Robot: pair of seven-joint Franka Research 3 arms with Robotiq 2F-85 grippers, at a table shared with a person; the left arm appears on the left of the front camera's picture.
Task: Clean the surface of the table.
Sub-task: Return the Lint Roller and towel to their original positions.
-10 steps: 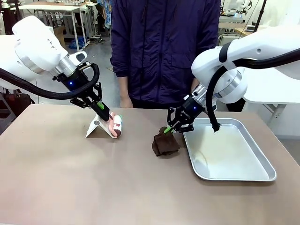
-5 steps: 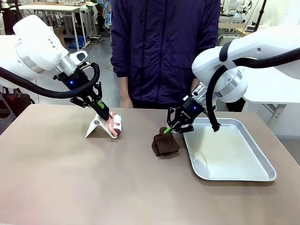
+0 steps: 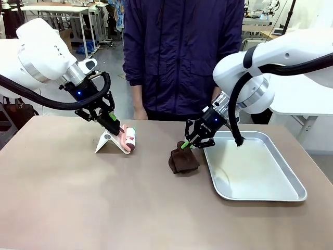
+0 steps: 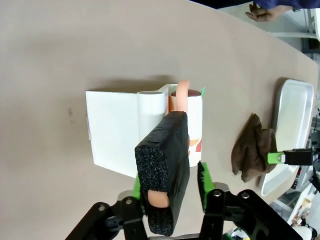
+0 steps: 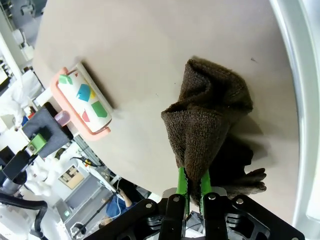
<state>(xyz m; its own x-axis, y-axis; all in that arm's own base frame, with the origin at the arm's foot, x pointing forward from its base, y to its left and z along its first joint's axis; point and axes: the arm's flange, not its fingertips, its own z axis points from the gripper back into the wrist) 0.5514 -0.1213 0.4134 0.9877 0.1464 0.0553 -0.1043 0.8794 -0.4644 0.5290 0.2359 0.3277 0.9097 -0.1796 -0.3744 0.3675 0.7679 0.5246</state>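
Note:
A lint roller (image 3: 129,139) with a pink frame and a white patterned roll rests against a white stand (image 3: 106,141) on the brown table (image 3: 104,203). My left gripper (image 3: 113,125) is open around its black foam handle (image 4: 165,170), with the roll (image 4: 194,125) just beyond the fingers. A dark brown cloth (image 3: 183,160) lies crumpled left of the tray. My right gripper (image 3: 188,144) is shut on the cloth's raised fold (image 5: 200,130), while the rest of the cloth stays on the table.
A silver metal tray (image 3: 255,174) sits at the right of the table, close beside the cloth. A person in a dark jacket (image 3: 182,52) stands at the far edge, one hand (image 4: 265,11) near the table. White-topped tables stand behind.
The left arm's wrist has edged slightly sideways at the roller's handle. Roller, stand, cloth and right gripper stay in place.

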